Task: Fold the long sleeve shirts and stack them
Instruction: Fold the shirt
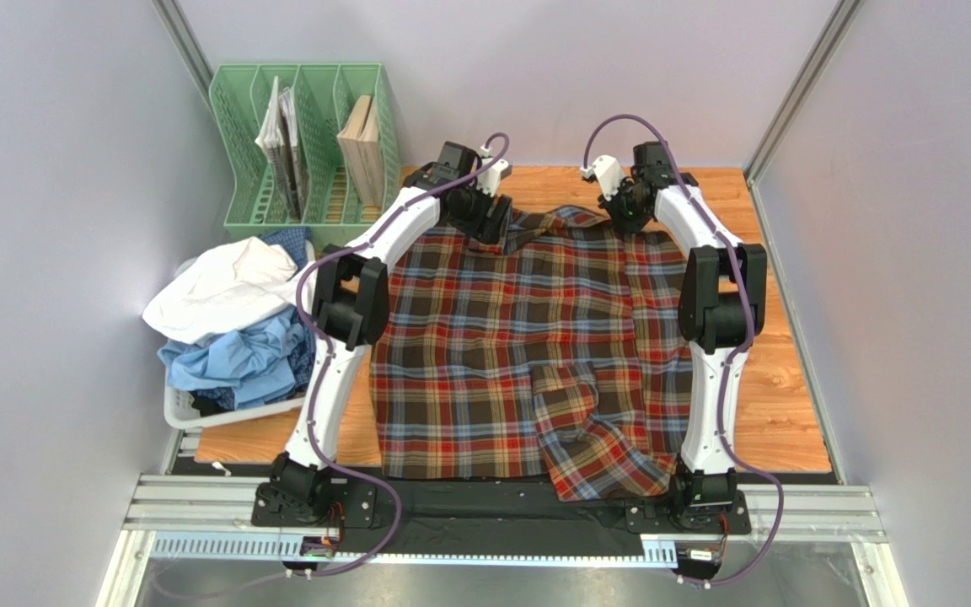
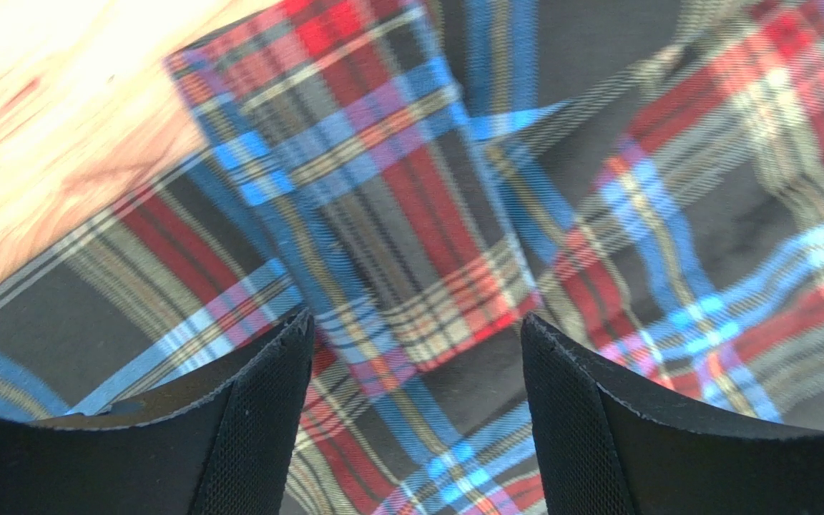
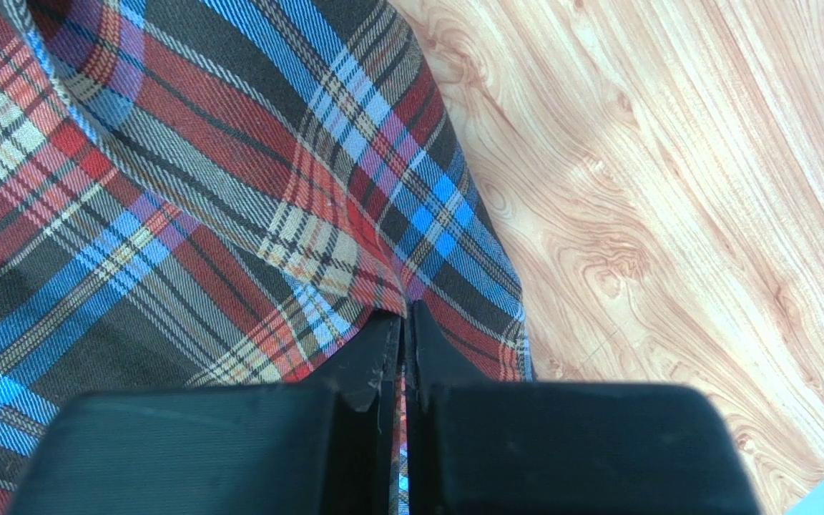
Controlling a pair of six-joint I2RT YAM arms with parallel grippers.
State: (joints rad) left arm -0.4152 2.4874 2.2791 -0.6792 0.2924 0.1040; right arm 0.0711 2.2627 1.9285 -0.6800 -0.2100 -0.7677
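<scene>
Looks like the spreading-out step, before any real fold. Got the tartan shirt (image 1: 516, 342) lying open across the wooden table (image 1: 782, 380), collar end at the far side, with a rumpled flap doubled over at the near right and spilling toward the arm bases. Both arms stretched to the far end, around the collar and shoulders. Seeing the left gripper (image 2: 416, 333) spread wide, hovering just over the plaid near its far left corner with nothing between the pads (image 2: 266, 429). Seeing the right gripper (image 3: 403, 317) squeezed tight, apparently nipping a raised ridge of the plaid right by the shirt's edge, bare wood just beside. Can't tell the amount of cloth actually caught in there, though. Also spotting a white shirt (image 1: 218, 285) and a light blue shirt (image 1: 244, 354) heaped in a basket (image 1: 199, 411) off the left side, not folded yet, so calling this early days. For the next move: probably drop the left down, pinch the matching far corner, then tug both outward to take the slack out. Worth sorting that bunched flap at the near right before folding any sleeves in. Watch for a one-sided pull skewing the whole thing.
</scene>
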